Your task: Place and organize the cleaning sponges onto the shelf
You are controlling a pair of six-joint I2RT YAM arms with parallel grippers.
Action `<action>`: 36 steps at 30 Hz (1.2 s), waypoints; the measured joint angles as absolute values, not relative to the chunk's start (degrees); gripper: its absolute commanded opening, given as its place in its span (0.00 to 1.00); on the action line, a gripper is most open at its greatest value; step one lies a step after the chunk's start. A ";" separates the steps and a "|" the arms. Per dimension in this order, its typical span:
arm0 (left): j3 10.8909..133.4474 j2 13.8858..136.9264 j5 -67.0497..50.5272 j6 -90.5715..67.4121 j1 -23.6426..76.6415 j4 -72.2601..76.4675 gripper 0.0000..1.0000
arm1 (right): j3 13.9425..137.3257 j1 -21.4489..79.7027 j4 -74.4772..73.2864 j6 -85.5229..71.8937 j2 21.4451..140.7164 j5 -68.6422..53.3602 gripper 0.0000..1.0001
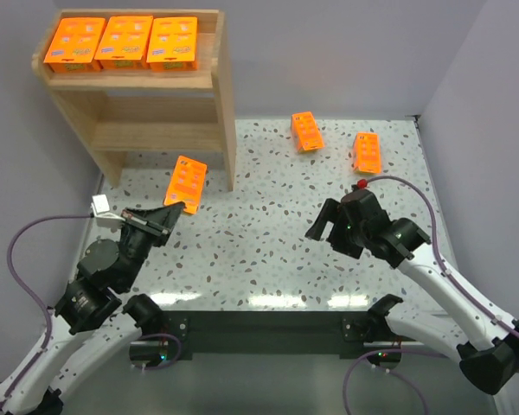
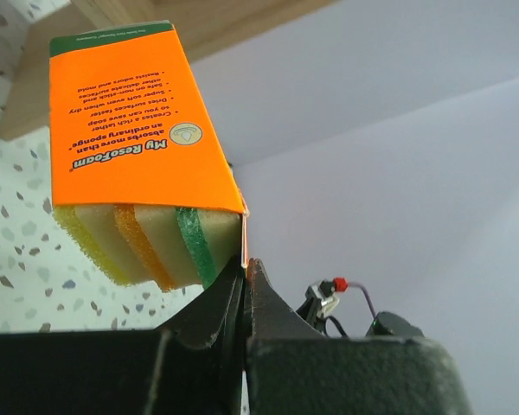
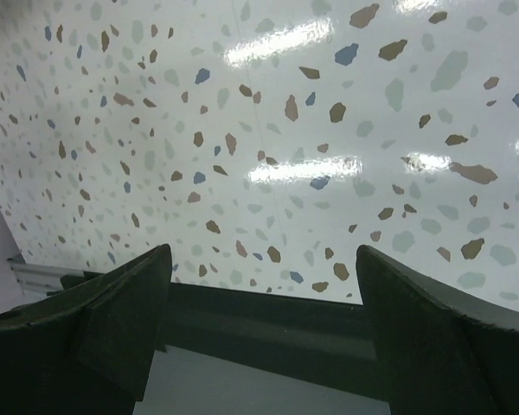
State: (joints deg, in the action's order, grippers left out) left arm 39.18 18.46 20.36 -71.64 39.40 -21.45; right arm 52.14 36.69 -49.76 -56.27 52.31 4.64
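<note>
Three orange sponge packs (image 1: 123, 41) lie side by side on the top tier of the wooden shelf (image 1: 216, 95) at the far left. My left gripper (image 1: 175, 211) is shut on the edge of a fourth sponge pack (image 1: 187, 183) and holds it in front of the shelf's right side panel; in the left wrist view this pack (image 2: 138, 121) stands above my pinched fingertips (image 2: 245, 270), its sponge ends showing. Two more packs lie on the table at the far right, one (image 1: 307, 131) and another (image 1: 367, 152). My right gripper (image 1: 326, 226) is open and empty over the table.
The shelf's lower tier (image 1: 156, 136) holds nothing. The speckled table (image 1: 268, 233) ends at a dark front rail (image 3: 268, 320) just below my right gripper. Walls close in on the left, back and right.
</note>
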 measured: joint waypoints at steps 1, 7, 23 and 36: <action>39.66 18.50 22.39 -71.35 39.40 -21.52 0.00 | 52.27 35.75 -49.45 -55.70 52.95 3.79 0.90; 40.16 24.60 29.26 -67.75 39.40 -15.62 0.00 | 53.95 33.58 -48.18 -52.38 56.07 1.21 0.90; 44.42 55.24 -3.97 -71.11 4.21 18.81 0.00 | 56.12 32.18 -46.00 -47.83 56.49 -2.35 0.90; 43.33 72.12 -16.08 -80.77 1.52 38.37 0.00 | 55.59 31.68 -45.12 -47.22 56.49 -2.48 0.91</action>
State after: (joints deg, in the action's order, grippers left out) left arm 43.33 72.12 -16.08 -80.77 1.52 38.37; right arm 55.59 31.68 -45.12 -47.22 56.49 -2.48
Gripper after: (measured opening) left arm 0.021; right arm 0.904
